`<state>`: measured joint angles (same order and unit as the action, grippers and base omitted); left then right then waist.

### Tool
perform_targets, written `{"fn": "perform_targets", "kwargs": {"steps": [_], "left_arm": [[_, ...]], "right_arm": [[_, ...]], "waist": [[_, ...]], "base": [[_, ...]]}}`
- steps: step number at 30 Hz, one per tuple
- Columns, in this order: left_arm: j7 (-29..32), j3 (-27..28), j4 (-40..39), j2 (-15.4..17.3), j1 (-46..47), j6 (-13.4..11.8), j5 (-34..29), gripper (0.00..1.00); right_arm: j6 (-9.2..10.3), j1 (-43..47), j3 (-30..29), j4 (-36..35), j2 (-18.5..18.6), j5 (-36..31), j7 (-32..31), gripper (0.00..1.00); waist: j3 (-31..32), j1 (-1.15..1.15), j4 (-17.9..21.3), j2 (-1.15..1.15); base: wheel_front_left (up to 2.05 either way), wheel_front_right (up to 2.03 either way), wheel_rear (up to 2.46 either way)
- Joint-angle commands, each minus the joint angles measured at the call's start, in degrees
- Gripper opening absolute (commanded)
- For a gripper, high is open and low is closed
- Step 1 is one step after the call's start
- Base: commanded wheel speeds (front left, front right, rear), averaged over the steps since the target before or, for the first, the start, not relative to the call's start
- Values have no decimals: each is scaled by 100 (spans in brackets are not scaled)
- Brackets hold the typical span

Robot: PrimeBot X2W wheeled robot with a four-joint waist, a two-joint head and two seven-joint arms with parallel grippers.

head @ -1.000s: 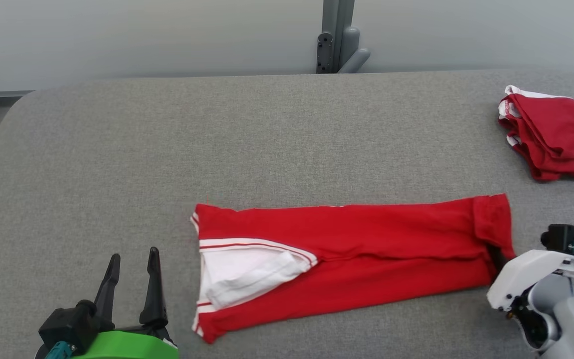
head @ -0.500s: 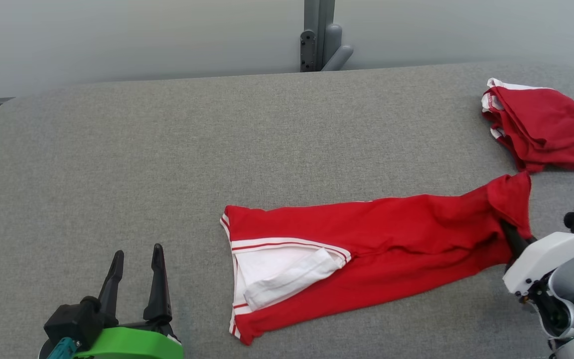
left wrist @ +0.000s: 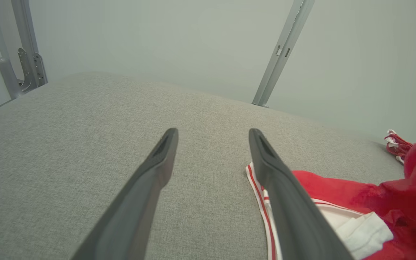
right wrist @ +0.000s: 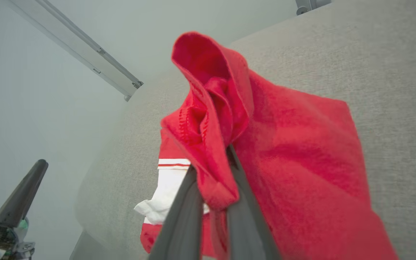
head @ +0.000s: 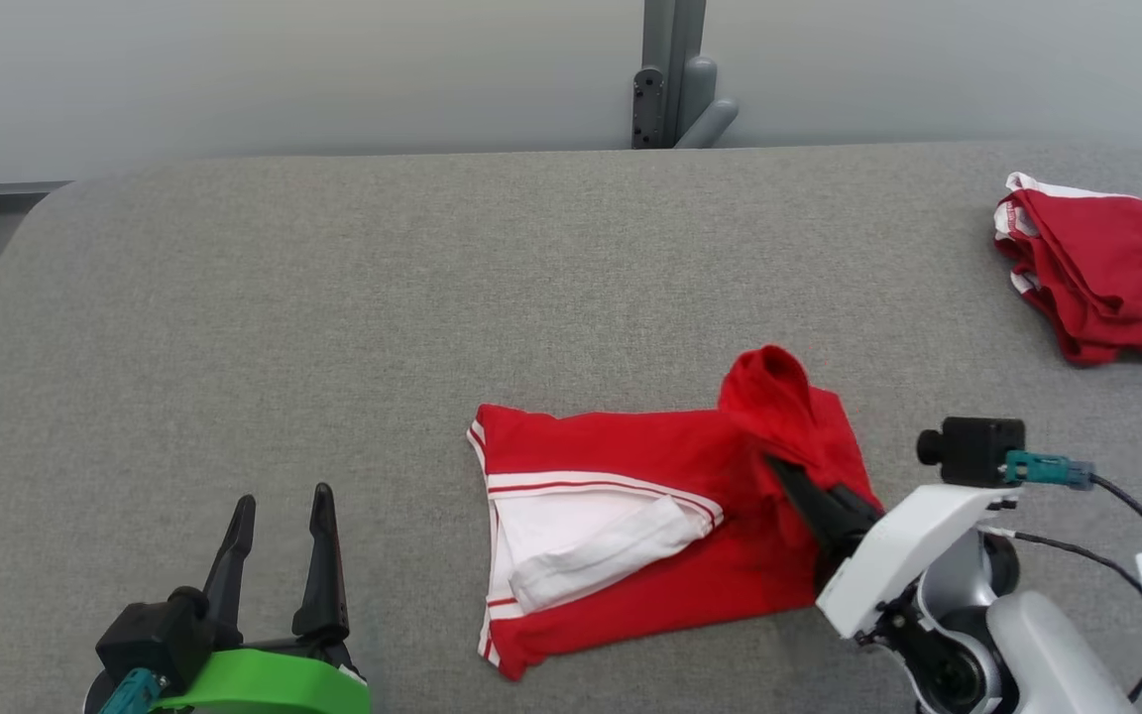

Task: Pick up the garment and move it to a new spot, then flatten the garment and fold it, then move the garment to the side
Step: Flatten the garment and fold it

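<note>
The garment (head: 630,476), red with white trim, was seen lying near the front edge of the counter (head: 333,297), somewhat right of its middle; its right-hand end was held raised and bunched by the right fingers (head: 814,493), which were closed narrowly on a gathered fold of red cloth; the left-hand end lay flat, with the white lining (head: 571,540) exposed beside the striped hem; the left fingers (head: 321,555) were held wide apart and empty over the near left part of the counter, well apart from the cloth. Several failures could be expected from here; since the cloth was pinched as a crumpled bunch and not as a spread edge, only some layers might have been caught, and a layer could be shed in mid-fold; a fold laid down from such a bunch would likely be creased or skewed; because the flat end was pinned by nothing, the whole garment could be dragged along the counter toward its left edge instead of being doubled over; the loose white lining could be pushed further out and trapped in the fold; cloth could also be snagged on the narrow fingers at release and pulled back out of place. A second red garment (head: 1106,268) was heaped at the far right corner; it could be disturbed if the folded piece were set aside too close to it.
</note>
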<state>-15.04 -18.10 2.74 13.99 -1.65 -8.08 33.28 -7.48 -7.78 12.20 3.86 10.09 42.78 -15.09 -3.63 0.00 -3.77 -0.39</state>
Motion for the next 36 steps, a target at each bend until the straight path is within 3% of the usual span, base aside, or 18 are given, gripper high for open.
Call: {"fn": "perform_targets", "kwargs": {"steps": [1, 8, 14, 27, 28, 30, 31, 36], "left_arm": [[-15, 11, 3, 2, 97, 3, -15, 100], [-16, -22, 31, -35, 126, 39, -26, 100], [-16, -62, 57, -76, 122, 57, -55, 100], [-16, -96, 144, -106, 76, 98, -54, 100], [-16, -99, 149, -104, 68, 97, -54, 100], [-16, -103, 161, -103, 49, 96, -52, 100], [-16, -107, 166, -103, 40, 96, -49, 100], [-16, -129, 177, -98, -9, 101, -28, 100]], "right_arm": [[-1, 18, 133, -64, -87, 37, -32, 0], [-1, -279, 668, 267, -496, 21, 134, 0], [-1, -581, 962, 1058, -676, -21, 435, 0], [-1, -1042, 1658, 2293, -716, 421, 878, 0], [-1, -1080, 1721, 2376, -717, 461, 921, 7], [-1, -1168, 1832, 2522, -716, 539, 1027, 49], [-1, -1198, 1892, 2580, -716, 573, 1077, 98], [-1, -1358, 2276, 2741, -716, 812, 1282, 100]], "waist": [[19, 0, -99, 39], [30, 0, -394, 39], [48, 0, -715, 39], [141, 0, -996, 39], [152, 0, -1000, 39], [172, 0, -1004, 39], [183, 0, -1004, 39], [225, 0, -999, 39]], "base": [[0, 0, 0], [0, 0, 0], [0, 0, 0], [0, 0, 0], [0, 0, 0], [0, 0, 0], [0, 0, 0], [0, 0, 0]]}}
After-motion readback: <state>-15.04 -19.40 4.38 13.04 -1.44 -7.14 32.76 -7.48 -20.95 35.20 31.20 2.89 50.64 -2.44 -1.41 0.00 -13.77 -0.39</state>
